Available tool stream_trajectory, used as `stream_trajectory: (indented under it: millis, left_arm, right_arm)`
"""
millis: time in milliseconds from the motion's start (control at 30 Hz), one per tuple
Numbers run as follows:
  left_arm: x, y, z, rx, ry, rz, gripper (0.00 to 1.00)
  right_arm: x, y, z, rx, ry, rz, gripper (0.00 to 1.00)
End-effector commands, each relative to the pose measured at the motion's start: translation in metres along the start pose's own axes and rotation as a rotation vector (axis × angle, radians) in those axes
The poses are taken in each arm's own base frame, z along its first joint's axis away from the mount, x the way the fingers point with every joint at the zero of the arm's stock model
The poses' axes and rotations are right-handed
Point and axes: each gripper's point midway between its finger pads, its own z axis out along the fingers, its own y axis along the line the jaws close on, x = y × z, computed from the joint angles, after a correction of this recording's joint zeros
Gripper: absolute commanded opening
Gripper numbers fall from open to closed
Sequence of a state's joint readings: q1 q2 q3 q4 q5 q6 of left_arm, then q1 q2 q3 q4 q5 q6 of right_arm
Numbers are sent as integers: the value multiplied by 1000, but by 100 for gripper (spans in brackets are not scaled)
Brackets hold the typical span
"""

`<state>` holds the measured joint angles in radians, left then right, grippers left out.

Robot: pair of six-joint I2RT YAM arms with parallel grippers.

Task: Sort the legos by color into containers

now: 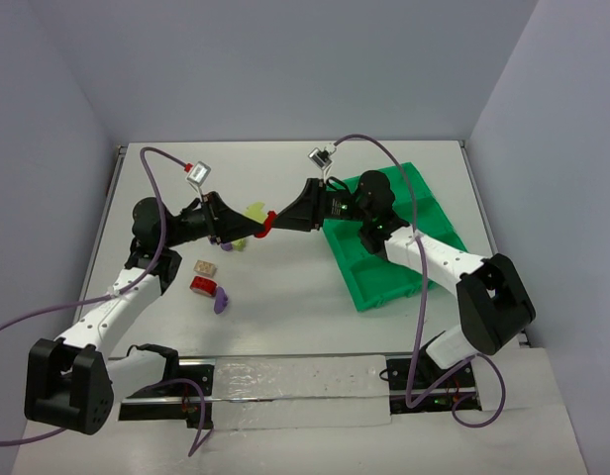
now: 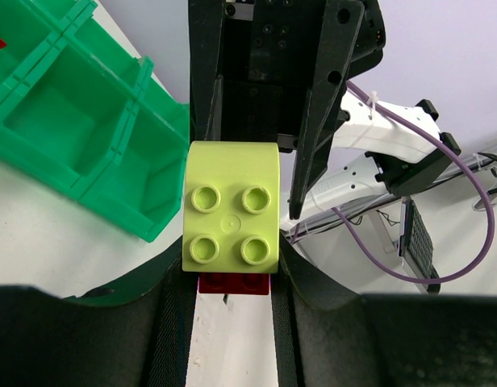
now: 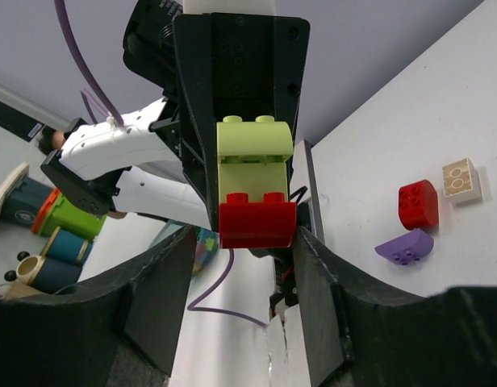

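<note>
Above the table's middle, my left gripper [image 1: 244,230] [image 2: 232,278] is shut on a yellow-green lego [image 2: 232,205] [image 1: 254,212] with a red lego [image 2: 234,283] [image 3: 256,224] stuck to its underside. My right gripper [image 1: 275,221] [image 3: 244,242] faces it, its jaws on either side of that red lego. The right finger touches the lego and a small gap shows at the left finger. The green tray of containers [image 1: 384,289] [image 2: 63,121] lies to the right, under the right arm. A cream lego [image 1: 205,267], a red lego [image 1: 203,285] and a purple lego [image 1: 222,298] lie loose on the table.
The right wrist view also shows the loose red lego [image 3: 418,204], cream lego [image 3: 461,179] and purple lego [image 3: 405,246] on the white table. Purple cables loop over both arms. Grey walls close the table in at the back and sides.
</note>
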<state>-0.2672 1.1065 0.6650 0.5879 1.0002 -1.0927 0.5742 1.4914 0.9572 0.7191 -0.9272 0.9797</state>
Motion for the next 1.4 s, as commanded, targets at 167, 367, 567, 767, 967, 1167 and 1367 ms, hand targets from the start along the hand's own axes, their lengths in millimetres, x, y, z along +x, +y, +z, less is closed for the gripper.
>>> stream_trajectory:
  millis: [167, 367, 567, 767, 967, 1167, 1367]
  left_arm:
    - [0, -18, -3, 49, -2, 91, 0]
    - [3, -19, -5, 44, -1, 94, 0]
    - [8, -11, -5, 29, 11, 78, 0]
    - [5, 0, -3, -25, 13, 68, 25]
    - [3, -2, -6, -50, 11, 100, 92]
    - [0, -6, -7, -74, 15, 127, 99]
    - [-9, -24, -19, -69, -18, 218, 99]
  right_arm:
    - [-12, 18, 11, -74, -3, -59, 60]
    - [-12, 17, 14, -80, 2, -56, 53]
    - [-10, 22, 13, -96, 7, -58, 30]
    - [-6, 21, 11, -89, 6, -58, 0]
    - [-4, 18, 10, -81, 8, -54, 0]
    - [-2, 16, 9, -72, 6, -53, 0]
    - [0, 12, 4, -52, 6, -52, 0]
